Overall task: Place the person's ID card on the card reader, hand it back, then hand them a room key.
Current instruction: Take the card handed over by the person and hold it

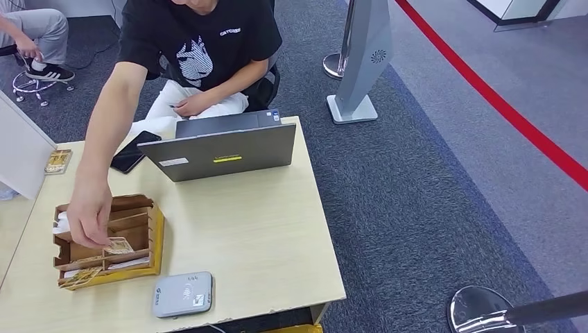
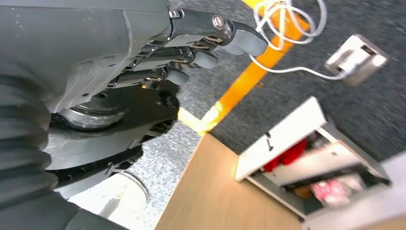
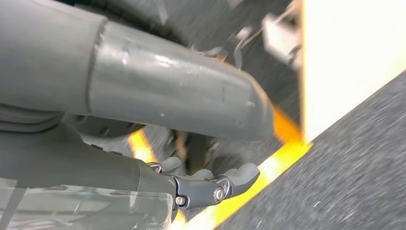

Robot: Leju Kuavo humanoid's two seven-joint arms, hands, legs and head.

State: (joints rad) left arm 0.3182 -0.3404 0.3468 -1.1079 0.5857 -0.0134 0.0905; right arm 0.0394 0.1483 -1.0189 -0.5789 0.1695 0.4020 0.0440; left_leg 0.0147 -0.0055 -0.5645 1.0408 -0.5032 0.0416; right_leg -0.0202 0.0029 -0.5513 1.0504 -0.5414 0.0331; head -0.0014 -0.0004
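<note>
On the wooden table (image 1: 256, 236), near its front edge, lies a grey card reader (image 1: 182, 294) with nothing on it. To its left stands a cardboard card organizer (image 1: 158, 236) holding several cards. A seated person in a black T-shirt reaches over the table, and the person's hand (image 1: 90, 215) pinches a card (image 1: 119, 245) at the organizer. My left hand (image 2: 201, 43) hangs below the table over the carpet, fingers extended and holding nothing. My right hand (image 3: 210, 184) also hangs low, fingers apart, with nothing in it.
A grey laptop (image 1: 222, 149) stands open at the table's far side, with a black phone (image 1: 128, 156) to its left. A white panel (image 1: 21, 149) borders the table's left. A grey kiosk stand (image 1: 360, 62) and a chrome stanchion base (image 1: 478, 309) stand on the carpet to the right.
</note>
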